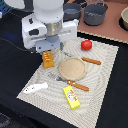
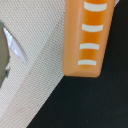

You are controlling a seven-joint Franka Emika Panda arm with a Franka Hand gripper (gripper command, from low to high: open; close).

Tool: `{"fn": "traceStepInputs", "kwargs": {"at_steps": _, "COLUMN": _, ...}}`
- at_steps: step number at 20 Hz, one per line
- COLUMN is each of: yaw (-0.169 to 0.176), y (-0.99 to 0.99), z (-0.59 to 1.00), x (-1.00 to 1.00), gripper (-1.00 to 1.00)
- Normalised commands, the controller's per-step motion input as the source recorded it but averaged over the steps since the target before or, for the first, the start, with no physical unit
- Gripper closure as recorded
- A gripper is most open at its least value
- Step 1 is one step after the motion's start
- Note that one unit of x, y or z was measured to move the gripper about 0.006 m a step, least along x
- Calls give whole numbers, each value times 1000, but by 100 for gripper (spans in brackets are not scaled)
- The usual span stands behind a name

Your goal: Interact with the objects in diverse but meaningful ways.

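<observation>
Bread loaf (image 2: 86,37) overhangs mat edge (image 2: 37,60); claw (image 1: 48,51) above it, grip state unclear.

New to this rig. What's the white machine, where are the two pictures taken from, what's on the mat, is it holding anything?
The white machine is a single robot arm; its gripper hangs right over an orange-brown bread loaf. Whether the loaf is actually clamped cannot be told. One picture comes from a camera off the arm that sees the whole scene. The other comes from a camera on the wrist, looking down close at the same loaf. On the striped mat lie a red tomato, a white fish, a yellow packet, a round wooden plate and wooden-handled cutlery. Grey pots stand behind the mat.
</observation>
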Motion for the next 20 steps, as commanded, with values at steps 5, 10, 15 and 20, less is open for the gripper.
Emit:
{"fn": "traceStepInputs", "kwargs": {"at_steps": 5, "yaw": -22, "y": 112, "z": -518, "x": -337, "gripper": -100}}
{"fn": "traceStepInputs", "kwargs": {"at_steps": 10, "yaw": -18, "y": -19, "z": -603, "x": -468, "gripper": -100}}
{"fn": "traceStepInputs", "kwargs": {"at_steps": 15, "yaw": -23, "y": 0, "z": -523, "x": -411, "gripper": 100}}
{"fn": "traceStepInputs", "kwargs": {"at_steps": 20, "yaw": -21, "y": 3, "z": -374, "x": -272, "gripper": 100}}
